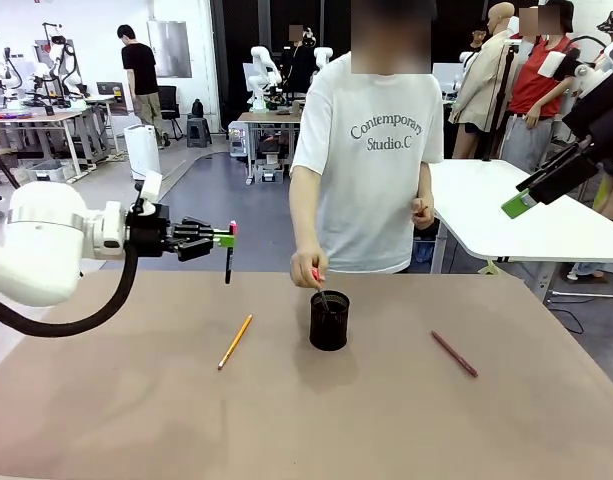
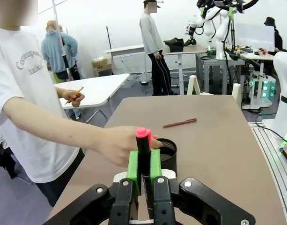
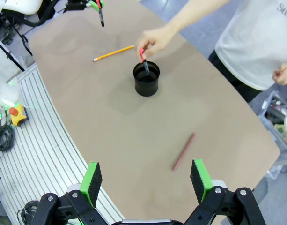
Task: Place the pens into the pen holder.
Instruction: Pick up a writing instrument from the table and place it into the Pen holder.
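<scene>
My left gripper (image 1: 224,238) hovers over the table's left side, shut on a dark pen (image 1: 229,256) with a pink end that hangs upright. In the left wrist view the green pads (image 2: 132,169) clamp this pen (image 2: 143,141). The black mesh pen holder (image 1: 329,320) stands mid-table. A person's hand (image 1: 308,270) lowers a pink-tipped pen (image 3: 144,61) into it. A yellow-orange pen (image 1: 235,341) lies left of the holder, a maroon pen (image 1: 454,353) to its right. My right gripper (image 3: 146,180) is open, high above the table's right part.
The person stands at the far edge, their arm reaching over the holder (image 2: 167,152). Their other hand (image 2: 74,96) holds an orange pencil. A white table (image 1: 526,215) stands behind at right. The brown tabletop (image 1: 136,420) has free room in front.
</scene>
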Available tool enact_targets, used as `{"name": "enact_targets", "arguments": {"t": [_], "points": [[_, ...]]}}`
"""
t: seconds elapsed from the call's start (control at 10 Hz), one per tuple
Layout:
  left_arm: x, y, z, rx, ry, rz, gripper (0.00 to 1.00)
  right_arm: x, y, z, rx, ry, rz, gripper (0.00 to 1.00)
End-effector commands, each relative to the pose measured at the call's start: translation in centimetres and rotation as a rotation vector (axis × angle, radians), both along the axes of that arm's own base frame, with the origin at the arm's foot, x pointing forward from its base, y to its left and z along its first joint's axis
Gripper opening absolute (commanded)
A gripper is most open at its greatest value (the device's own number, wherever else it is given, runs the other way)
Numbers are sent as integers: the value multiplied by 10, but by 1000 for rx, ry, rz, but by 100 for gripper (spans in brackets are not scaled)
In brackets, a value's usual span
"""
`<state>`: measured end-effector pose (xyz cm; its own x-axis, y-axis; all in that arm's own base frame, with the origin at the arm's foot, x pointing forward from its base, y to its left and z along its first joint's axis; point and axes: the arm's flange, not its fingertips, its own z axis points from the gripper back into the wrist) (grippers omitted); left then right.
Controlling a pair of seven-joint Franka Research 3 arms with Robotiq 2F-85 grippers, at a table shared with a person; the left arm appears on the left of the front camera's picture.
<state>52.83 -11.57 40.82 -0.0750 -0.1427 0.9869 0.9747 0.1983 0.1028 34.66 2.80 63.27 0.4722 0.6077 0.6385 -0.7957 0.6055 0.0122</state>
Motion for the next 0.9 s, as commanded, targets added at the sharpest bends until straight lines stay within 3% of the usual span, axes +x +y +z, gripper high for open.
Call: {"name": "enact_targets", "arguments": {"t": [0.0,0.8], "points": [[-5,6,3,20,22,22,0,-1,0,1,15,0,8,100],[0,5,0,5,5,14,0,-1,0,1,15,0,8,100]]}}
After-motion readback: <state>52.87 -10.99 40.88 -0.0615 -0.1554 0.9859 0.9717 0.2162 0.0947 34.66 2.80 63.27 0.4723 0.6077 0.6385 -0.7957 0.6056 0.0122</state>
